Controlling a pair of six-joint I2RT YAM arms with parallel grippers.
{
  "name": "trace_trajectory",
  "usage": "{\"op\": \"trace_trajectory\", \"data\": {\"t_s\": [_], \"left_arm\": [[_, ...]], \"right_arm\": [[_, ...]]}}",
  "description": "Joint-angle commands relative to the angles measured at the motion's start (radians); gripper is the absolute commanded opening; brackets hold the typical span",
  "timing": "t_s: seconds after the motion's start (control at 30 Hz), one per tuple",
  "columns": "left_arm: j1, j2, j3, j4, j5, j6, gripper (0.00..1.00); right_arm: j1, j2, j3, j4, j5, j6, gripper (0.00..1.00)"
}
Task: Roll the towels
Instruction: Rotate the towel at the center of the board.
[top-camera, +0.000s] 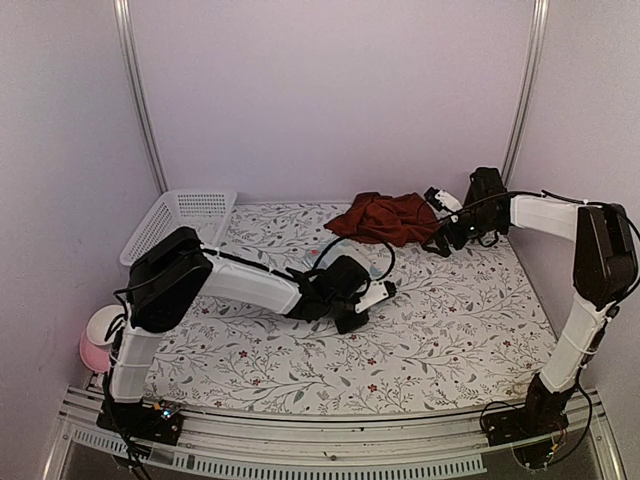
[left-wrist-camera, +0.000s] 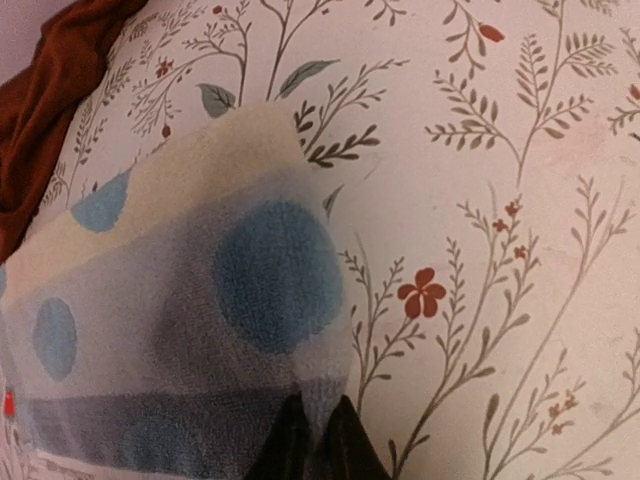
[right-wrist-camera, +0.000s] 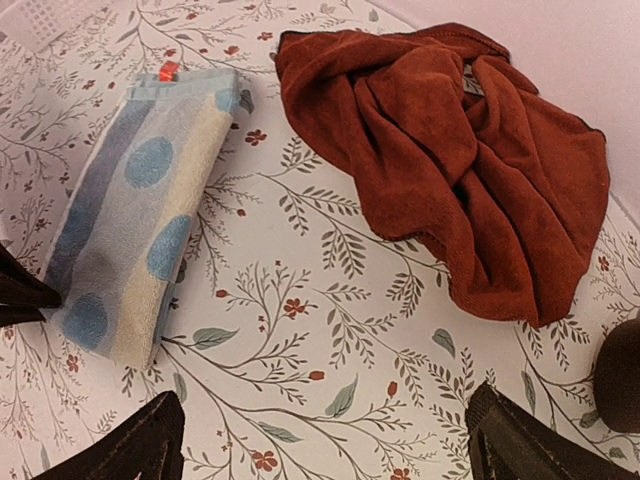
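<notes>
Folded dotted towel (right-wrist-camera: 130, 230), crumpled maroon towel (right-wrist-camera: 450, 150)

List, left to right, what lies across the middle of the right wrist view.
left pincer → folded blue-dotted towel → crumpled dark red towel

A: Where is the left arm (top-camera: 250, 285)?
B: It is stretched low toward the middle, and the left gripper (left-wrist-camera: 318, 445) has its fingers drawn together.
A: And the right arm (top-camera: 545, 215)?
B: It is bent at the elbow, with the forearm reaching left at the back. The right gripper (right-wrist-camera: 325, 440) is spread wide.
</notes>
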Motion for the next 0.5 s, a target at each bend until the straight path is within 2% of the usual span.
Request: {"op": "trace_trajectory", "data": {"t_s": [0.0, 0.2, 0.47], "left_arm": [[-0.015, -0.097, -0.133, 0.02, 0.048, -0.058, 0.01], [-0.015, -0.191, -0.285, 0.059, 0.093, -0.109, 0.0], [-0.007, -0.326, -0.462, 0.12, 0.163, -0.143, 0.0]], "right_arm": [[0.022, -0.062, -0.03, -0.02, -0.143, -0.055, 0.99], [0.108, -0.107, -0.096, -0.022, -0.21, -0.204, 0.99], [0.293, -0.204, -0.312, 0.055, -0.222, -0.452, 0.99]]}}
